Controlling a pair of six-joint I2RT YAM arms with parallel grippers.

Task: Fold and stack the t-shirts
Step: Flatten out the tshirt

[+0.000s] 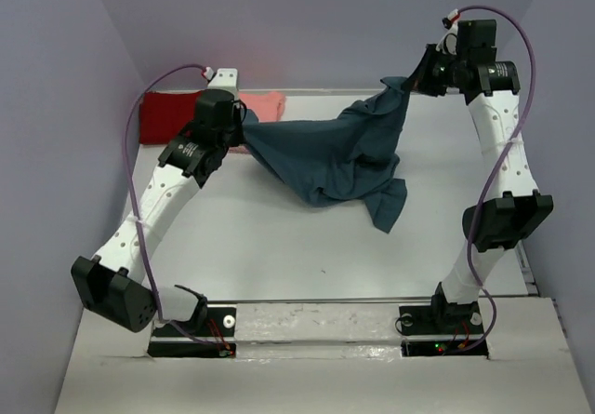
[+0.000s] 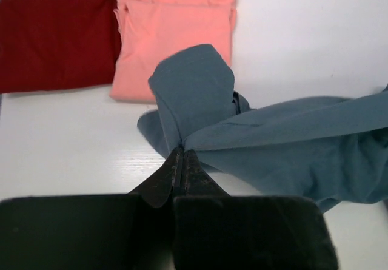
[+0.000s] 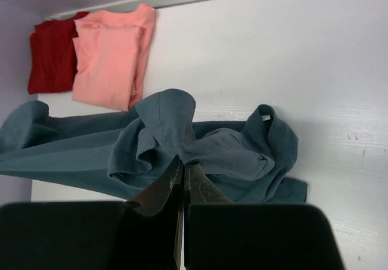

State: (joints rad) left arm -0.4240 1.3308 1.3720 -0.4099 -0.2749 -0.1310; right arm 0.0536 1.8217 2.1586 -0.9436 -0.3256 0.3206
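A large dark teal-blue t-shirt (image 1: 330, 153) hangs stretched between both grippers above the table. My left gripper (image 1: 240, 133) is shut on its left edge; in the left wrist view (image 2: 182, 151) the cloth (image 2: 273, 142) bunches out from the closed tips. High at the back right, my right gripper (image 1: 416, 77) is shut on another corner; the right wrist view (image 3: 183, 159) shows the fabric (image 3: 212, 148) pinched there, its lower part drooping to the table. A folded dark red t-shirt (image 1: 167, 116) and a folded salmon-pink t-shirt (image 1: 265, 105) lie side by side at the back left.
The white table (image 1: 279, 247) is bounded by grey-lilac walls on the left, back and right. The two arm bases (image 1: 191, 330) (image 1: 446, 326) sit on the metal rail at the near edge. Purple cables loop over both arms.
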